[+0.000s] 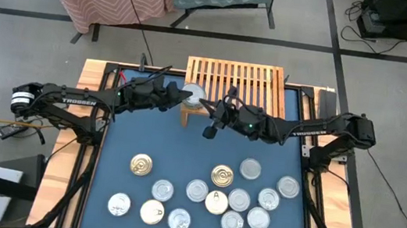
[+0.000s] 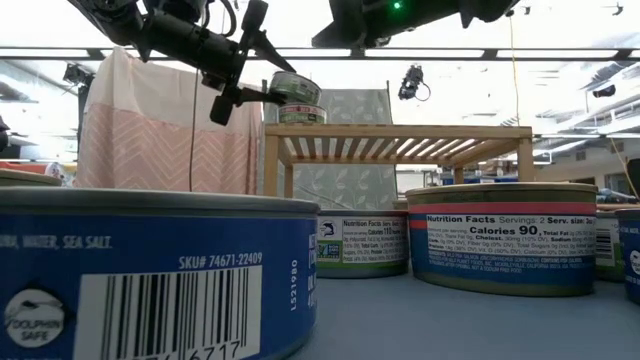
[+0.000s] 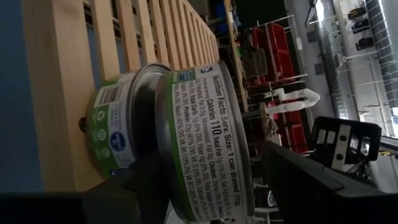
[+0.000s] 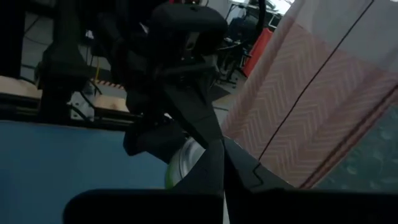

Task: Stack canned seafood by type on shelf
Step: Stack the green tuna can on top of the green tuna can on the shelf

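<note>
The left end effector (image 1: 182, 95) reaches in over the near left corner of the shelf (image 1: 255, 80), its fingers closed around a green-labelled tin (image 1: 193, 93). In the low view this held tin (image 2: 295, 88) sits on top of a second tin (image 2: 301, 114) that rests on the slatted top of the shelf (image 2: 400, 131), at its left end. The left wrist view shows both tins stacked, the held tin (image 3: 208, 143) nearer the camera and the lower tin (image 3: 115, 134) against the wooden slats (image 3: 130, 37); whether the two touch fully I cannot tell.

The right end effector (image 1: 209, 132) hangs above the shelf's near left corner and beside the left one, with its fingers pressed together and nothing between them. In the right wrist view its dark fingers (image 4: 214, 168) meet at a point, with the left arm (image 4: 180, 37) and a bit of green tin (image 4: 180, 163) behind them.

The remaining tins (image 1: 219, 177) lie loose on the near half of the bench, well apart from the shelf: mostly silver tops, two gold ones (image 1: 141, 165) and a couple of cream ones (image 1: 151, 212). In the low view a blue-labelled tin (image 2: 150, 275) fills the foreground and a red-and-blue-banded tin (image 2: 500, 238) stands to its right, with a green-labelled one (image 2: 362, 242) between and behind them.
</note>
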You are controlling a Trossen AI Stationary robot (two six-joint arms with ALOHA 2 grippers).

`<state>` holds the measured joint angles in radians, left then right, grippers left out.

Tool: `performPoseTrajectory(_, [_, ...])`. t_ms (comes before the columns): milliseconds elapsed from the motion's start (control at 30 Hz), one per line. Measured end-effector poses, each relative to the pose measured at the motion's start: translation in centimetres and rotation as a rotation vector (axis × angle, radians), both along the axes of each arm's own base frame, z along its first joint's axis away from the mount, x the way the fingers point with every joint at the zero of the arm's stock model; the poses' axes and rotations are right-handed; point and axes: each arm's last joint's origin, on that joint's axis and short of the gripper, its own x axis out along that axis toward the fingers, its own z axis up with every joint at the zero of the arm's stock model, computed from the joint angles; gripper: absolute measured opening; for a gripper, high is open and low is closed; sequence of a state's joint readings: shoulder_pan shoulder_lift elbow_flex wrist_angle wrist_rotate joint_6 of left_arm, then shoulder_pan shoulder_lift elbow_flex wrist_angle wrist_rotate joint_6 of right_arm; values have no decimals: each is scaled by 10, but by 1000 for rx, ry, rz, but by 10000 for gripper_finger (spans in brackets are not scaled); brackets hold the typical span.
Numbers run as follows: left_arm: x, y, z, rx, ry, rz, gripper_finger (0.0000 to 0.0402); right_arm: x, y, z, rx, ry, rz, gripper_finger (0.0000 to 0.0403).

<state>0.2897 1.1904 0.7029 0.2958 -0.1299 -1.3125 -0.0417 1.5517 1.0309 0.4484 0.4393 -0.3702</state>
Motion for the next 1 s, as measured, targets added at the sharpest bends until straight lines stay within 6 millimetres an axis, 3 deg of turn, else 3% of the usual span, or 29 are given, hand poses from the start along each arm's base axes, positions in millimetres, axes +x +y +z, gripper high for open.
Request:
performPoseTrajectory(767, [0, 0, 0, 42, 20, -19, 242, 0, -8, -4, 24, 33, 90, 0])
performPoseTrajectory(1000, [0, 0, 0, 48, 23, -18, 242, -1, -19, -4, 29, 32, 105, 0])
